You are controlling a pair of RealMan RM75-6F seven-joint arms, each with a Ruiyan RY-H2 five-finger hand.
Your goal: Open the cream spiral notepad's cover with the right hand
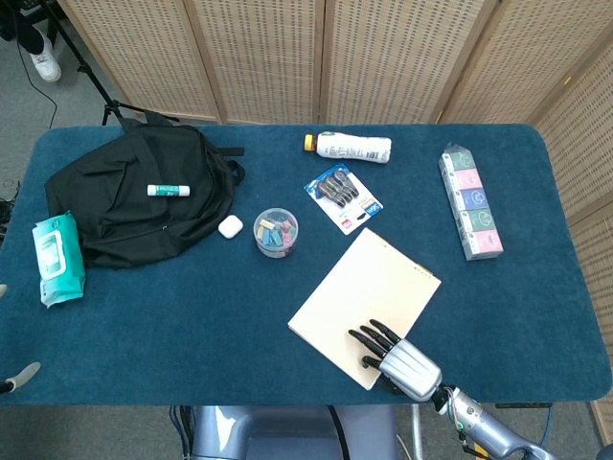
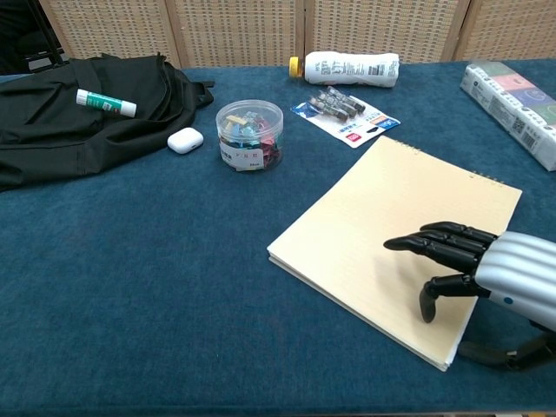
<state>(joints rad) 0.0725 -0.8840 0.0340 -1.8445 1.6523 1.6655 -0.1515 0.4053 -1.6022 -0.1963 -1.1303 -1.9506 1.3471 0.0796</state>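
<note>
The cream spiral notepad lies flat and closed on the blue table, its spiral binding along the far right edge. My right hand is over the notepad's near corner, dark fingers stretched forward across the cover and the thumb pointing down at its near edge. I cannot tell whether the fingers touch the cover. Nothing is held in it. The left hand's fingertips just show at the left edge of the head view.
A clear tub of clips, a marker pack, a white bottle and a long box lie beyond the notepad. A black backpack with a glue stick, an earbud case and wipes lie left.
</note>
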